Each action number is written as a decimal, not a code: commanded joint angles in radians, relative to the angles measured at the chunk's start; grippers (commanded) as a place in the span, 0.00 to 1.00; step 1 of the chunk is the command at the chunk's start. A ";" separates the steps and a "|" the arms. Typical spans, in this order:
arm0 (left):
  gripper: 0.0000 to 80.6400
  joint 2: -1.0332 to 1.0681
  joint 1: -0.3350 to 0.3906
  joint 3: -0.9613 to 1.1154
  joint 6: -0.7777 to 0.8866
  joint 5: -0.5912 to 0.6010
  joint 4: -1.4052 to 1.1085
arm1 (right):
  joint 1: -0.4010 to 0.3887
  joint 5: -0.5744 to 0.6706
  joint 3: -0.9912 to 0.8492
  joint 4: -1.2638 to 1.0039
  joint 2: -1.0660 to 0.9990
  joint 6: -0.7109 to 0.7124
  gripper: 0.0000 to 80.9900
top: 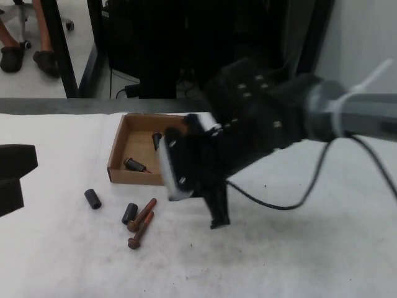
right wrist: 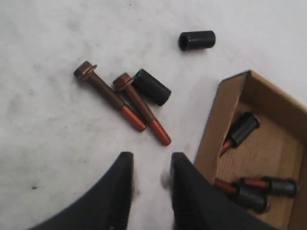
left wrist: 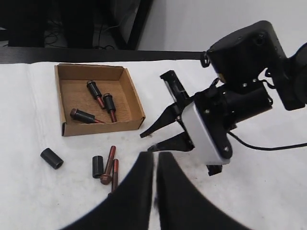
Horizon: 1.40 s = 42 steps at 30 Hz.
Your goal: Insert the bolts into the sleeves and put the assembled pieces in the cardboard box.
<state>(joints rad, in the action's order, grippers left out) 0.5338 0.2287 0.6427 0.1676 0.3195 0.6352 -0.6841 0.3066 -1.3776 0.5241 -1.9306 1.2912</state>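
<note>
Two copper-coloured bolts [right wrist: 109, 96] [right wrist: 141, 109] lie side by side on the white bench, a black sleeve [right wrist: 151, 86] touching the head of one. A second sleeve [right wrist: 197, 40] lies apart from them. The cardboard box [right wrist: 213, 124] holds three bolts fitted with sleeves [left wrist: 95, 93]. My right gripper [right wrist: 151, 177] hovers open and empty just short of the bolts' threaded ends, beside the box's wall; it also appears as right gripper [left wrist: 147, 142]. My left gripper [left wrist: 155, 187] is shut on nothing, farther back from the loose bolts [left wrist: 110, 165].
The right arm's black body [top: 260, 124] reaches in from the right and covers part of the box [top: 133, 176] in the high view. A black cable [top: 285, 205] trails on the bench to its right. The bench's far edge runs just behind the box.
</note>
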 commanded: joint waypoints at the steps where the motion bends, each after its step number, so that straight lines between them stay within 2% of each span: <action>1: 0.10 -0.009 0.003 0.000 -0.016 -0.004 -0.004 | -0.018 -0.017 -0.027 -0.005 -0.024 0.118 0.33; 5: 0.13 -0.009 0.003 0.000 -0.019 -0.004 -0.004 | -0.047 -0.017 -0.034 -0.003 -0.064 0.195 0.33; 10: 0.13 -0.009 0.003 0.000 -0.049 -0.010 -0.004 | -0.084 -0.037 -0.034 0.014 -0.086 0.248 0.42; 20: 0.13 -0.009 0.003 0.000 -0.063 -0.022 -0.004 | -0.102 -0.086 -0.034 -0.009 -0.086 0.398 0.42; 32: 0.13 -0.009 0.003 0.000 -0.063 -0.035 -0.004 | -0.102 -0.092 -0.034 -0.050 -0.138 0.467 0.42; 42: 0.13 -0.009 0.003 0.000 -0.063 -0.042 -0.004 | -0.102 -0.090 -0.034 -0.042 -0.152 0.467 0.42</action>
<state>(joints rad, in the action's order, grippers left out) 0.5338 0.2287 0.6427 0.1064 0.2935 0.6352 -0.7857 0.2072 -1.4072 0.4786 -2.0806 1.7498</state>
